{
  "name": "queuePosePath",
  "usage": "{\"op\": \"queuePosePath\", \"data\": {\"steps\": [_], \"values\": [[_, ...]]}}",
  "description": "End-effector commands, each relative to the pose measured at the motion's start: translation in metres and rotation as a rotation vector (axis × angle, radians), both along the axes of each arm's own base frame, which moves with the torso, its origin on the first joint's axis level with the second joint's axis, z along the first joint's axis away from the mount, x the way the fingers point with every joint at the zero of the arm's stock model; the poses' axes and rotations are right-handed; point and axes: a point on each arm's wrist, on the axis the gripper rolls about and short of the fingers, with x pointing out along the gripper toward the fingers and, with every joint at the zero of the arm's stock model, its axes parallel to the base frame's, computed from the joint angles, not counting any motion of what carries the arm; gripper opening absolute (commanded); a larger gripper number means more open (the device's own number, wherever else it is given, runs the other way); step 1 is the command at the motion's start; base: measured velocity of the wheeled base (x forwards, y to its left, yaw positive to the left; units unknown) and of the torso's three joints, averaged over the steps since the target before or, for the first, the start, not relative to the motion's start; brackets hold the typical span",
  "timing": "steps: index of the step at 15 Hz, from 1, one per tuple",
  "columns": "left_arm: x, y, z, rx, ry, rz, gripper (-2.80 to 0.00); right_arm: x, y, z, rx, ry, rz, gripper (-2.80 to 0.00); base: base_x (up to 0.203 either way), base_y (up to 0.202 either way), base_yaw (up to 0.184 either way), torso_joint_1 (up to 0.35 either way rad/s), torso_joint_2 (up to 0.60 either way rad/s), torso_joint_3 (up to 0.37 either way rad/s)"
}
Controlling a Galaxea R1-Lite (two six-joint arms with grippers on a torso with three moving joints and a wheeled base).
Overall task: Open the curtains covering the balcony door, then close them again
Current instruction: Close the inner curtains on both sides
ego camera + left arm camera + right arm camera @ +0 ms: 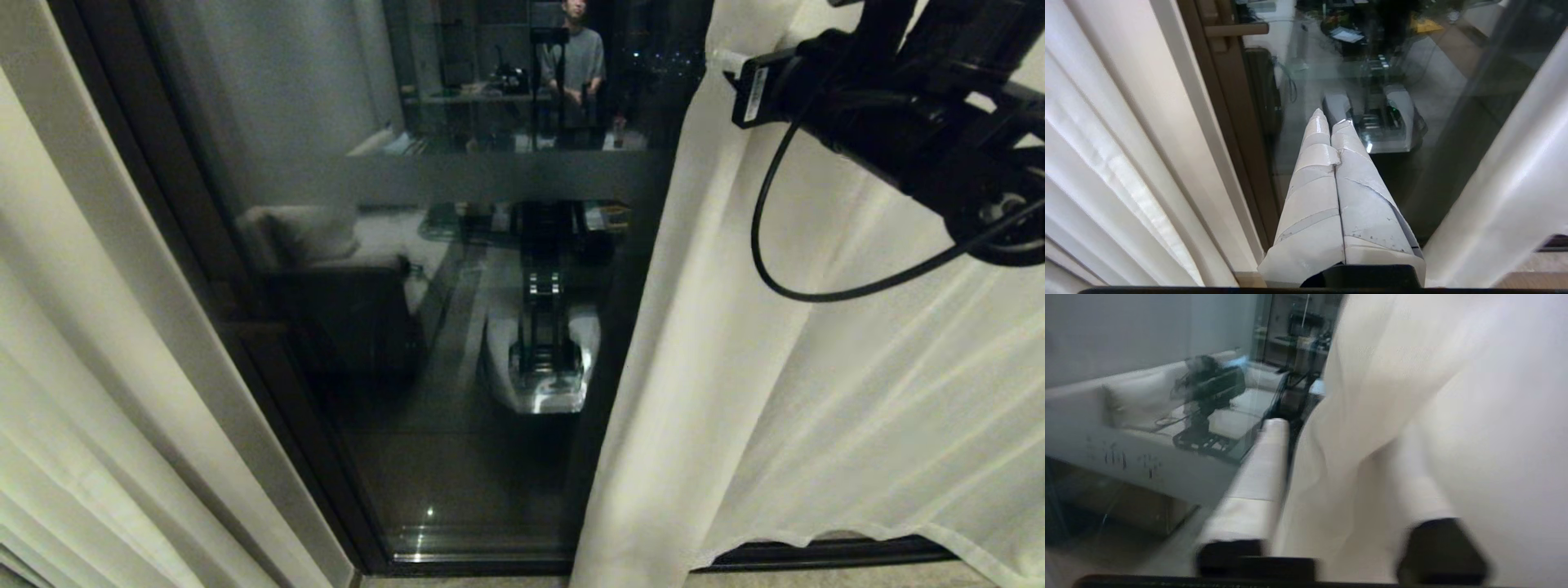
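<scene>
A: Where do the curtains stand?

B: They are parted. The left curtain [90, 392] hangs along the left edge of the head view, and the right curtain [816, 367] covers the right part. Between them the balcony door [457, 310] shows its dark frame and a frosted band across the glass.

A: And the right arm?

B: It is raised at the upper right of the head view, dark, with a cable looping under it, in front of the right curtain. In its wrist view the right end effector [1339, 477] has its fingers spread, with a fold of the right curtain lying between them. One finger [1257, 473] is plainly visible on the glass side; the other is blurred behind the fabric. I cannot tell whether the cloth is pinched or only draped there.

A: The left arm?

B: The left end effector [1333, 118] is clenched, fingers pressed together with nothing between them, pointing straight ahead at the glass, between the two curtains.

A: Anything in the glass?

B: Reflections: a person standing, a sofa, and the robot's own base.
</scene>
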Motion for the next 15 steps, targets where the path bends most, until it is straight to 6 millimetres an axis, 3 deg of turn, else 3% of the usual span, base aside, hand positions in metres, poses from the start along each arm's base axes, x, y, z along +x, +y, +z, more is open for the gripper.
{"op": "queuePosePath", "data": {"steps": [1, 6, 12, 15], "values": [[0.0, 0.0, 0.0, 0.0, 0.0, 0.0, -2.8, -0.016, -0.006, 0.015, 0.014, -0.041, -0.002, 0.0, 0.0, 0.0, 0.0, 0.0, 0.0, 0.0], [0.0, 0.0, 0.0, 0.0, 0.0, 0.0, -2.8, -0.068, -0.029, 0.012, 0.003, -0.013, -0.009, 0.0, 0.0, 0.0, 0.0, 0.0, 0.0, 0.0], [0.0, 0.0, 0.0, 0.0, 0.0, 0.0, -2.8, -0.151, -0.063, -0.016, -0.012, 0.031, -0.01, 0.0, 0.0, 0.0, 0.0, 0.0, 0.0, 0.0], [0.0, 0.0, 0.0, 0.0, 0.0, 0.0, -2.8, -0.189, -0.077, -0.041, -0.02, 0.058, -0.005, 0.0, 0.0, 0.0, 0.0, 0.0, 0.0, 0.0]]}}
